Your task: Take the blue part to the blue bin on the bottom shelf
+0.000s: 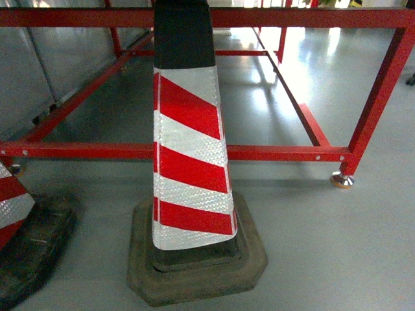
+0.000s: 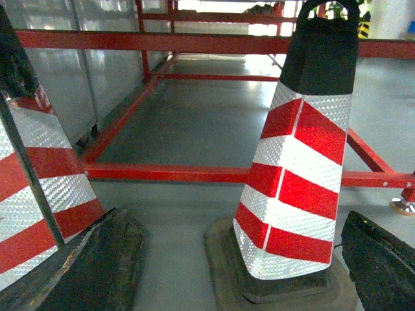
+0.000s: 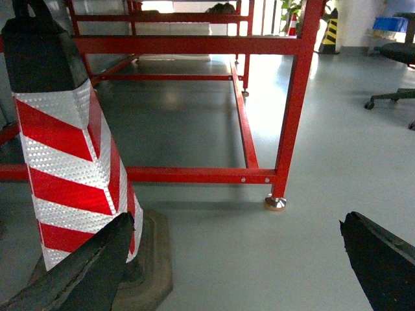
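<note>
Biggest thing in sight is the red steel frame (image 1: pixel 194 152), a floor-standing rack of bare beams with nothing on it, running from 9 to 3 o'clock across the head view and back toward 12. Its levelling foot (image 1: pixel 342 180) sits at abt 4 o'clock. Grey floor (image 1: pixel 324 259) all round.

Next down: the striped traffic cone (image 1: pixel 191 162), red/white reflective w/ a black top, dead centre in the head view and close in front of the robot, standing upright on its dark rubber base (image 1: pixel 194 272). A second cone (image 1: pixel 13 201) clips in at 8 o'clock; the left wrist view shows it large at 9 o'clock.

Far back in the right wrist view, at 1–2 o'clock: an office chair (image 3: pixel 395 78) and something blue (image 3: pixel 390 23) on a stand — too small to say what.

Task items: no blue part, no blue bin, no bottom shelf w/ rollers in any view. Can't place them from here.

Left gripper (image 2: pixel 233 259): dark fingers at 7 and 4 o'clock, wide apart, empty. Right gripper (image 3: pixel 233 259): same, spread and holding nothing.

Risks, my read: the cone sits right in the path — driving fwd would knock it or snag a low-hanging finger on it. Turning blind could clip the frame post. Also mistaking this red frame for the target shelf.
</note>
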Controlling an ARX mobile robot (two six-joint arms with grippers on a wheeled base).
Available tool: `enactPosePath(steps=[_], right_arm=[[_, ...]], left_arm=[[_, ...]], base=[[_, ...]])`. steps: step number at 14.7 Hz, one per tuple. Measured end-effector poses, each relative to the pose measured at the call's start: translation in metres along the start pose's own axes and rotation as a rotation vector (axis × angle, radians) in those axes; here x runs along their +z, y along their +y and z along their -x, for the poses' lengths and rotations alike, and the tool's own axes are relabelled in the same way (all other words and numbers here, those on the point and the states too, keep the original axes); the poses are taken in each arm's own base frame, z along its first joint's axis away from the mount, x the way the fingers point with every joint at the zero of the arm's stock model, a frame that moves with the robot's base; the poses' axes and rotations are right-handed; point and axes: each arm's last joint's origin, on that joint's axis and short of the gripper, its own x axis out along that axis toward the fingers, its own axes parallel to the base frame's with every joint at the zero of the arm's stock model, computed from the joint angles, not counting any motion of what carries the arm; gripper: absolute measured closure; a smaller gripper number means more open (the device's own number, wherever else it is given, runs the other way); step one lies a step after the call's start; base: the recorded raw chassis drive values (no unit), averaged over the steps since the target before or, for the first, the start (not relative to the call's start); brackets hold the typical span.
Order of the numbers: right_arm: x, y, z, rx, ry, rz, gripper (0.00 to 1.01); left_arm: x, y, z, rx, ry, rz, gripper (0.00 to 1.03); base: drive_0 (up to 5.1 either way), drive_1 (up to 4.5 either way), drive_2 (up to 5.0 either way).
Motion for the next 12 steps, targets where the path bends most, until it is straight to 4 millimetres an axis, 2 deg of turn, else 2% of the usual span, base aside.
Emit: enactPosePath(steps=[12], right_arm=[[0.0000,0.0000,0.0000,0.000,0.000,0.000,0.03]], left_arm=[[0.0000,0.0000,0.0000,0.000,0.000,0.000,0.05]], base=[[0.0,0.00,0.0]])
